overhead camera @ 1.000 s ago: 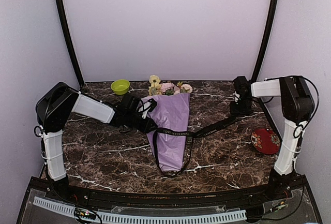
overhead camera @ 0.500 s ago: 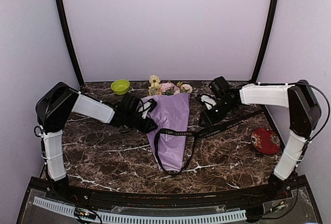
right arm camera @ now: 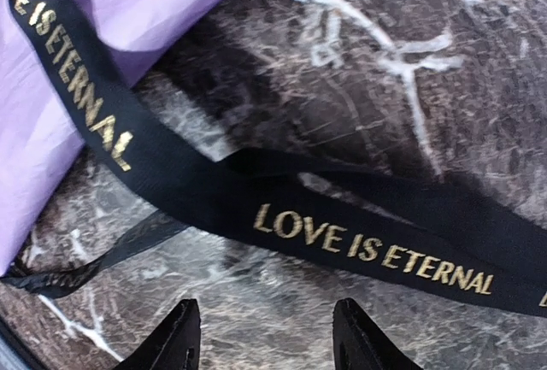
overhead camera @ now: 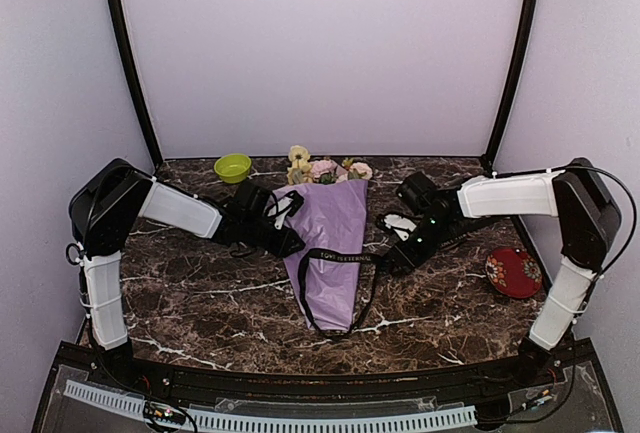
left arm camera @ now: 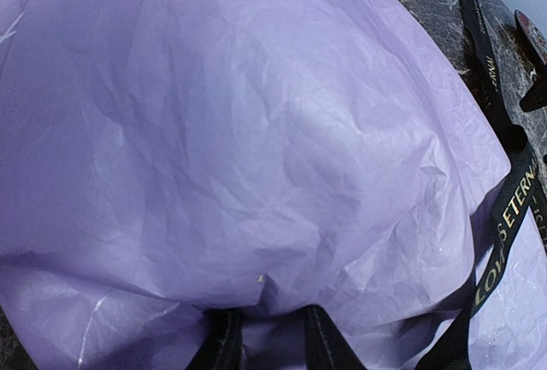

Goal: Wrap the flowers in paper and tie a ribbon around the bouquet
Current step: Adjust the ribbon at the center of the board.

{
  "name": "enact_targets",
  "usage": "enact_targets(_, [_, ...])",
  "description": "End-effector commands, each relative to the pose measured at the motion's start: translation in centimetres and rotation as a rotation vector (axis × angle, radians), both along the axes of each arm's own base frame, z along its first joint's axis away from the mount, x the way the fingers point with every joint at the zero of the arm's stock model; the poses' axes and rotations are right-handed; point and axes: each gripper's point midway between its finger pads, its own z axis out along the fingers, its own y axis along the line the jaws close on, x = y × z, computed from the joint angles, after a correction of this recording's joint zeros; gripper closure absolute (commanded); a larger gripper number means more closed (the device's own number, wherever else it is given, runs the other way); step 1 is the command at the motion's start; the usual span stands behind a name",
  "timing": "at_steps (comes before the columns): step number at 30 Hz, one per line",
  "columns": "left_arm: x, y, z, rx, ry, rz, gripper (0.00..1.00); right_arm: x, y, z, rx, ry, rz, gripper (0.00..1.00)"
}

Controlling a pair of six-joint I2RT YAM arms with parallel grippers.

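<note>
On the bench (overhead camera: 200, 293), the top view shows the bouquet (overhead camera: 335, 223) lying midway, left end effector (overhead camera: 290, 242) at its edge. Left wrist: thin, crushable paper (left arm camera: 256, 131) hides whether it grips. Right wrist: right end effector (right arm camera: 265, 306) gapes empty above the floppy ribbon (right arm camera: 342, 233), probably best pinched on its flat tail.

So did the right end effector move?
Yes. The right end effector swung left, away from the red dish, toward the bouquet.
</note>
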Motion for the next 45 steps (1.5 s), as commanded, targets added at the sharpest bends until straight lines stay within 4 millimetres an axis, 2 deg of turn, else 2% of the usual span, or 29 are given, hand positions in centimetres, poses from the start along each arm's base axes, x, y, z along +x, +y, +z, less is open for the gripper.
enact_targets(1, [-3.5, 5.4, -6.4, 0.211, 0.200, 0.068, 0.73, 2.5, 0.1, 0.4, -0.035, -0.140, 0.000, 0.47])
enact_targets(6, [-3.6, 5.4, -6.5, 0.215, 0.206, 0.070, 0.73, 3.6, 1.0, 0.8, -0.013, -0.189, 0.042, 0.48])
enact_targets(11, [-3.7, 5.6, -6.6, 0.223, 0.208, 0.071, 0.73, 2.5, 2.5, -0.1, 0.025, -0.086, 0.116, 0.52])
enact_targets(14, [-3.8, 5.6, -6.7, 0.222, 0.209, 0.066, 0.73, 2.1, 2.3, -0.9, 0.012, -0.062, 0.124, 0.52])
enact_targets(18, [-3.7, 5.5, -6.6, 0.215, 0.204, 0.066, 0.73, 2.8, 2.0, -1.7, -0.028, -0.069, 0.103, 0.51])
enact_targets(23, [-3.7, 5.4, -6.5, 0.218, 0.203, 0.060, 0.73, 3.6, 2.6, -1.9, -0.018, -0.082, 0.102, 0.54])
enact_targets(25, [-3.8, 5.5, -6.6, 0.220, 0.207, 0.059, 0.73, 3.7, 2.9, -1.7, -0.008, -0.085, 0.106, 0.61])
enact_targets(31, [-3.8, 5.7, -6.7, 0.228, 0.206, 0.063, 0.73, 3.3, 2.6, -1.6, -0.012, -0.078, 0.116, 0.92])
enact_targets(34, [-3.8, 5.5, -6.6, 0.220, 0.208, 0.057, 0.73, 3.4, 2.2, -0.8, -0.016, -0.105, 0.092, 1.00])
enact_targets(38, [-3.7, 5.6, -6.6, 0.228, 0.201, 0.062, 0.73, 4.0, 1.8, 1.1, 0.017, -0.154, 0.051, 1.00])
enact_targets(41, [-3.7, 5.5, -6.6, 0.223, 0.205, 0.055, 0.73, 3.7, 2.0, 2.3, 0.050, -0.152, 0.054, 1.00])
enact_targets(44, [-3.7, 5.6, -6.6, 0.227, 0.199, 0.059, 0.73, 2.3, 3.2, 2.4, 0.076, -0.149, 0.115, 0.89])
enact_targets(45, [-3.7, 5.6, -6.6, 0.228, 0.200, 0.062, 0.73, 1.5, 3.0, 1.5, 0.058, -0.135, 0.128, 0.86])
